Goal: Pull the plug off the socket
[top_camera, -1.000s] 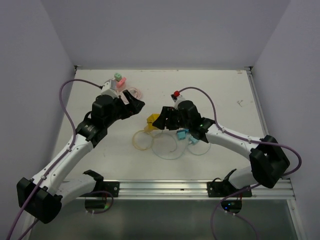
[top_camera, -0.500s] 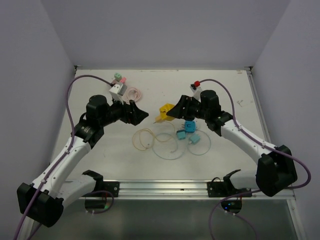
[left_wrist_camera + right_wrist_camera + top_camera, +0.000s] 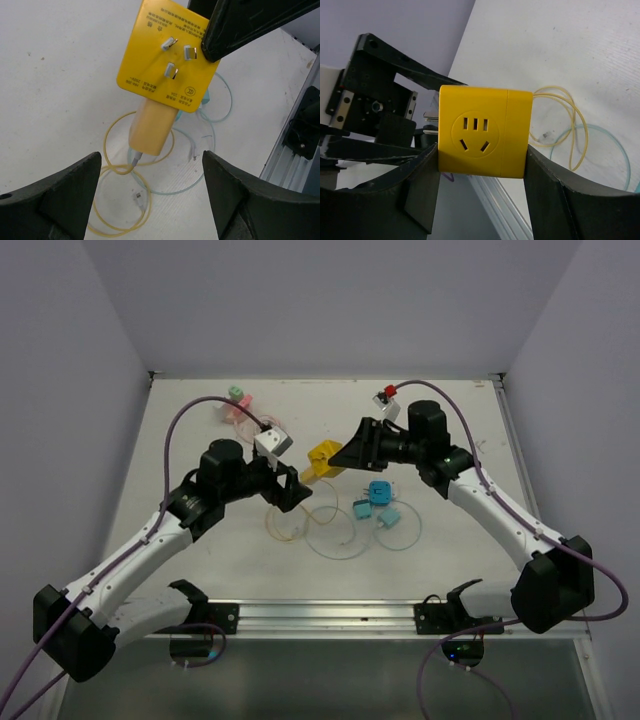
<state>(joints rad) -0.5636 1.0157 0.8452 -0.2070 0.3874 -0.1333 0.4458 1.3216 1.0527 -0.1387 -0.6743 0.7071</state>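
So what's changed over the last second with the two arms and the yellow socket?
The right gripper, shut on the yellow socket, lifted it off the table and toward the back. The open left gripper swung in from the back left toward it. The blue plugs stayed put.

The right tool (image 3: 482, 167) grips a yellow socket (image 3: 480, 131) between its two black fingers (image 3: 420, 190), the holed face toward the camera. The left tool (image 3: 375, 100) sits just to the left of it. Yellow cable (image 3: 575, 135) and teal cable (image 3: 617, 150) loop on the white tabletop (image 3: 570, 50).
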